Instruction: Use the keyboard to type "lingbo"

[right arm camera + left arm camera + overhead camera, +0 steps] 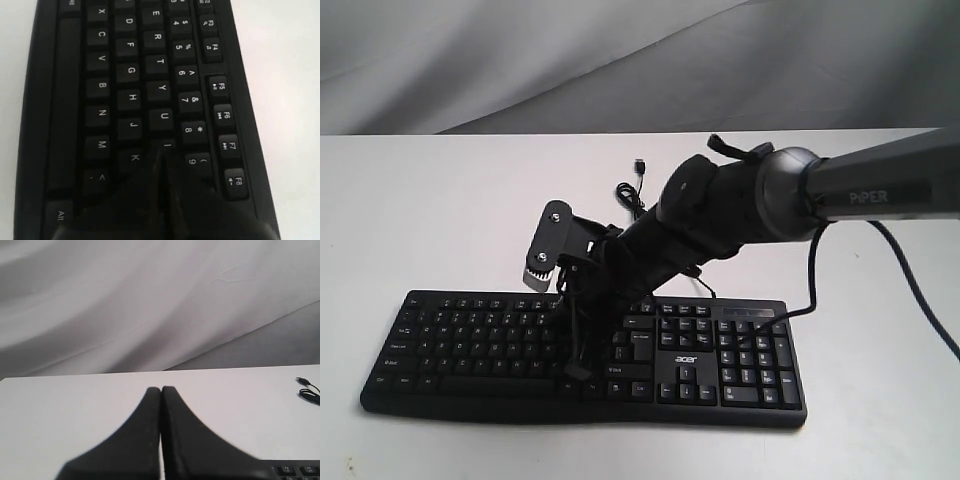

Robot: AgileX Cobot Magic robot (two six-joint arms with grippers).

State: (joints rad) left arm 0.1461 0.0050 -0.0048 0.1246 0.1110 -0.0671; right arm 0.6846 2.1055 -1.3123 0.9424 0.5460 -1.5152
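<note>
The black keyboard (470, 340) with white legends and an acer logo lies across the front of the white table (420, 200). My right arm reaches over its middle. The right gripper (577, 368) points down at the letter keys, shut and empty. In the right wrist view the right gripper (161, 151) has its tips at the edge of the I key (168, 145), beside K; I cannot tell whether they touch it. The left gripper (161, 389) is shut on nothing above bare table, with a corner of the keyboard (295, 471) beside it. It is hidden in the exterior view.
The keyboard's thin black USB cable (632, 195) lies loosely coiled on the table behind the keyboard, and the cable (307, 390) also shows in the left wrist view. A grey cloth backdrop (520, 60) hangs behind the table. The right arm's own cable (910, 280) trails at the right.
</note>
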